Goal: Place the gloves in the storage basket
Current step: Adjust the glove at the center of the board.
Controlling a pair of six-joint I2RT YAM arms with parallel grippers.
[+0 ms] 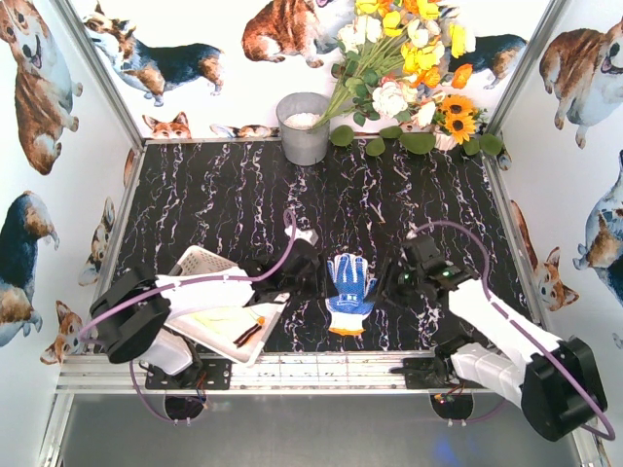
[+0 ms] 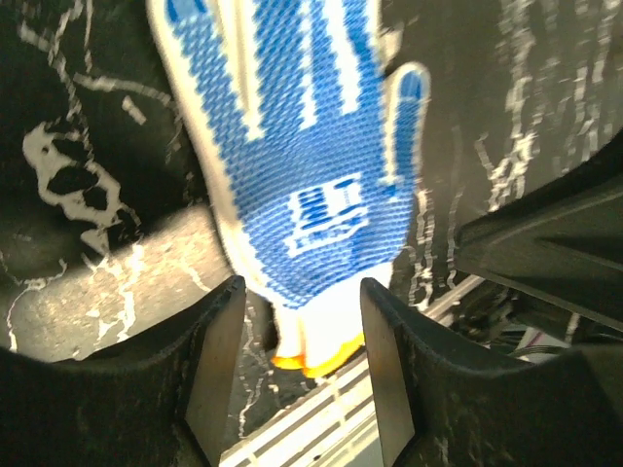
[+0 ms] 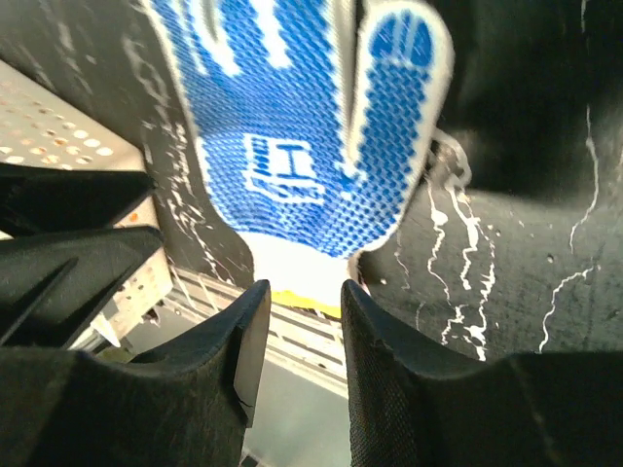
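Top external cam: one blue glove on the surface, both arms poised at it

Top external shows the blue glove [image 1: 350, 290] flat on the black marbled surface [image 1: 234, 204], low centre of frame, fingers toward the top, orange cuff toward the bottom edge. L jaws sit just left of it and R jaws just right; neither touches it as far as I can tell. Basket [image 1: 201, 258] is lower left, partly under the L arm [image 1: 185, 292], w/ pale gloves [image 1: 219, 321] already inside. No other glove visible on the surface.

Step, my read: pick-up of this glove, not yet grasped. Next move prob. needs one pair of jaws to drop onto the cuff end, pinch the thin knit off the surface, lift, then carry it left to the basket. L arm looks better placed for that. Two arms this near each other could foul.

Wrist cams add what the top cam can't. L wrist shows its jaws part open, cuff framed btwn them at bottom centre, nothing gripped. R wrist shows its jaws part open too, gap narrower, cuff just beyond the tips, plus the basket's perforated wall at the left edge, which L wrist doesn't show. Only the top cam gives basket contents and both arms at once
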